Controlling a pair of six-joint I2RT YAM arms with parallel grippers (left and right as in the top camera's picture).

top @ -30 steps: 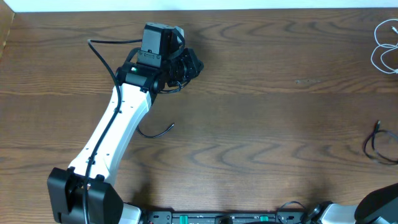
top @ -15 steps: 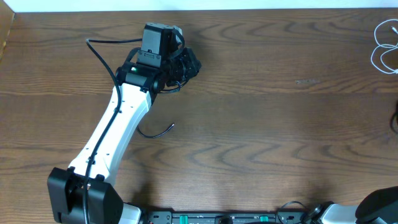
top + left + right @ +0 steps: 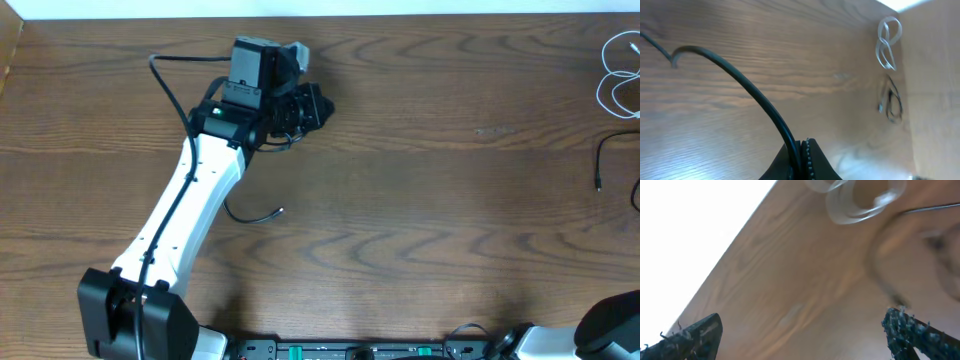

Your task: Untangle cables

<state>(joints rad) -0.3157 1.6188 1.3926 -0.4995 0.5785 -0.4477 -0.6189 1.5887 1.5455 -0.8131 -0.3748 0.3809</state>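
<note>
**Cables by the right edge, one black cord pinched on the left**

The white cable lay in a loose figure-of-eight coil at the far right edge of the wooden table. Just beside it, but apart from it, sat the thin black cable, one small plug end pointing toward the near side. In the overhead view both ran partly out of frame.

The left gripper hovered over the far middle part of the table, well away from those two. Its jaws were pressed together on the black cord, which arched away from the fingertips and bent sharply and ran on out of view.

In the overhead view a short black cable end came out from under the left arm and rested on the wood. Whether it was the same cord as the pinched one could not be told.

The right gripper had its jaws spread wide with nothing between them. It faced the table, with a blurred white loop at the top of its view.
</note>
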